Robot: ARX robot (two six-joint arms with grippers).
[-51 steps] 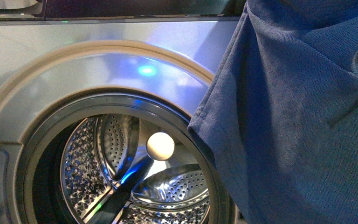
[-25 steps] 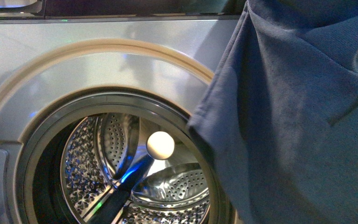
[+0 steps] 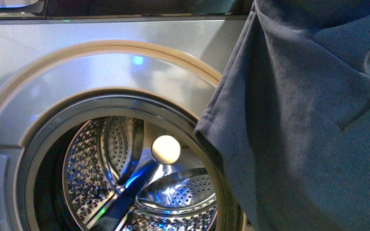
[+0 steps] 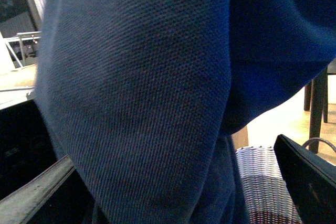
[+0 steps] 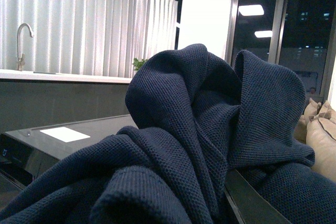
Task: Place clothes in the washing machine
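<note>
Saw the washing machine (image 3: pixel 77 67) spread across the front view, silver-grey, with the round port open; found the clothes (image 3: pixel 308 125) next in bulk, a dark blue garment hanging down the right side in front of the machine, overlapping the right rim of the port, outside the drum and not in it; met the same cloth close against the left wrist camera, draped in broad folds, and heaped in a knitted bunch before the right wrist camera; made out the perforated steel drum (image 3: pixel 125 192) inside the dark rubber seal (image 3: pixel 43 159), with blue glints on the paddles; noticed white curtains (image 5: pixel 89 24) far behind in the right wrist view, a white woven basket (image 4: pixel 265 182) beneath the cloth in the left wrist view, cream cushions (image 5: pixel 320 135), a curved tap (image 5: pixel 21 38), a pale round disc (image 3: pixel 165 149) at the back of the drum; glimpsed only a dark edge of the left gripper (image 4: pixel 307 179) and of the right gripper (image 5: pixel 247 198) beside the cloth; could not tell clenched from released for either.
</note>
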